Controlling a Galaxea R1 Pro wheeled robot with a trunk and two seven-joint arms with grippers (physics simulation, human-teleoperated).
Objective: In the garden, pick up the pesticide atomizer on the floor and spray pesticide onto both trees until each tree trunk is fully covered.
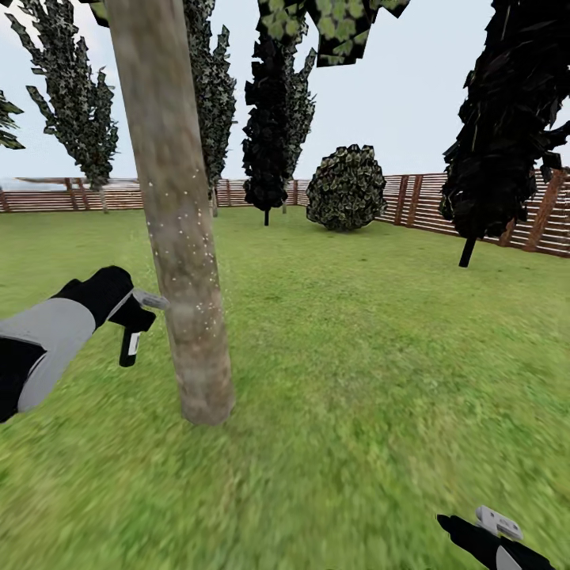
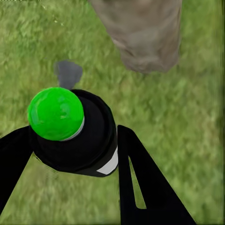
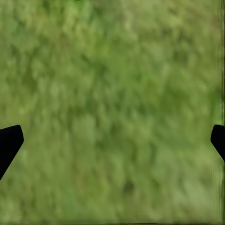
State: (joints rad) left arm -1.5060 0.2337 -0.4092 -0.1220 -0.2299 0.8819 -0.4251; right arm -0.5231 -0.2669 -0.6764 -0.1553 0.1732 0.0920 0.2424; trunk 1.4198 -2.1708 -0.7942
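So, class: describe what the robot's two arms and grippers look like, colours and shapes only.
The left arm has a pale grey forearm shell between black sections, ending in a black wrist. The left gripper has flat black fingers, one with a narrow slot. The right arm is black with a small light grey block; its gripper shows black fingertips.

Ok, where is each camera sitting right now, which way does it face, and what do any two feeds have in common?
Head view: on the head, facing forward and down over the lawn at the trunk; the left gripper holding the atomizer shows, and the right gripper too.
Left wrist view: near the left gripper, looking down on the atomizer's green top; both fingers show.
Right wrist view: on the right arm, facing grass; its fingertips sit wide apart.
Shared: head and left wrist views both show the atomizer and the trunk's base.
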